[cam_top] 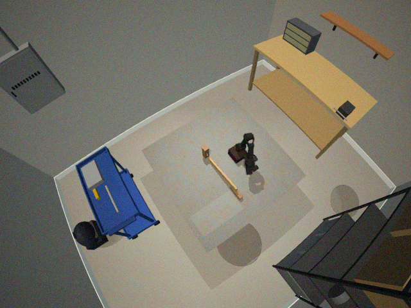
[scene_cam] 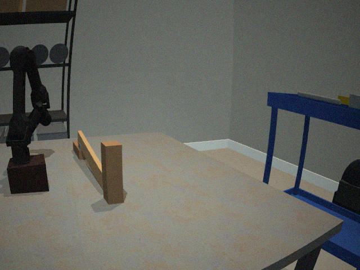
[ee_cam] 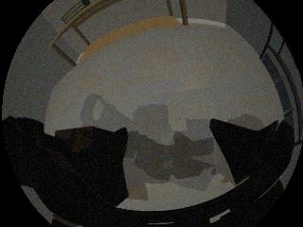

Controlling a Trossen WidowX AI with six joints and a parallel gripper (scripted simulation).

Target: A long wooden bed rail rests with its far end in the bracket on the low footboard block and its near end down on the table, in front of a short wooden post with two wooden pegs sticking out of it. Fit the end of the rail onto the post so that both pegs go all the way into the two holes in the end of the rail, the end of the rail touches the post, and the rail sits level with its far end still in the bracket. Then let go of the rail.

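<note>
Gripper [cam_top: 251, 169] is hanging wide apart and empty, well apart from the rail [cam_top: 224, 175] sloping down before the post [cam_top: 205, 151], so a tilted grasp is risking the 2 pegs jamming

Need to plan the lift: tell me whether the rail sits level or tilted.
Tilted: the rail slopes from the raised far end down to the table beside the post.

No text, label, brand, number or sign can be read in any of the views; every surface appears plain, and any markings are too small or too blurred to make out.
</note>
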